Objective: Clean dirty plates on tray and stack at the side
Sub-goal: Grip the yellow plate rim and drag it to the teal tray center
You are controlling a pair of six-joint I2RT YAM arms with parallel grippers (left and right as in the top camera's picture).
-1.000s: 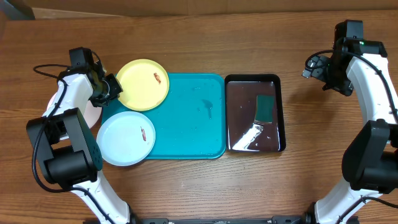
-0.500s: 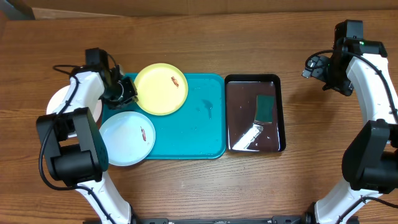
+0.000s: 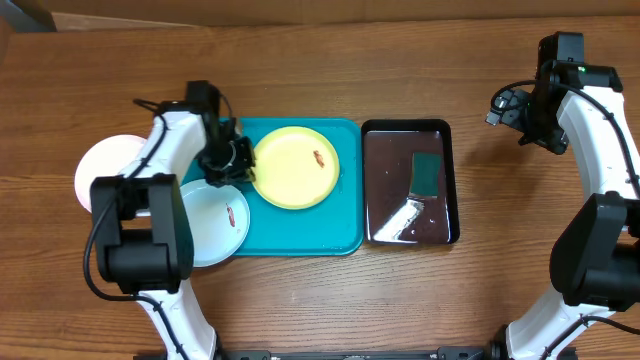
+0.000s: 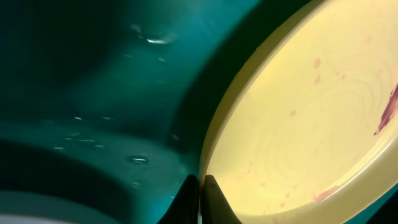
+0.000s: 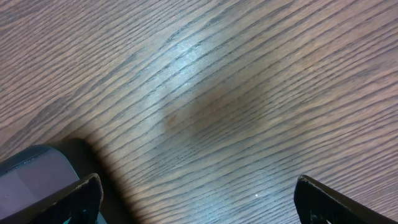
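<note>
The left pincer [image 3: 238,166] pinches the rim of the yellow plate [image 3: 295,168], I think to slide it on the blue tray [image 3: 300,236] for wiping. The pale blue plate [image 3: 212,222] sits half on the tray's corner, and the white plate [image 3: 105,170] lies off on the surface [image 3: 320,300]. The black tray [image 3: 455,180] holds a green pad [image 3: 428,172]. The right pincer [image 5: 196,194] gapes wide over bare wood
</note>
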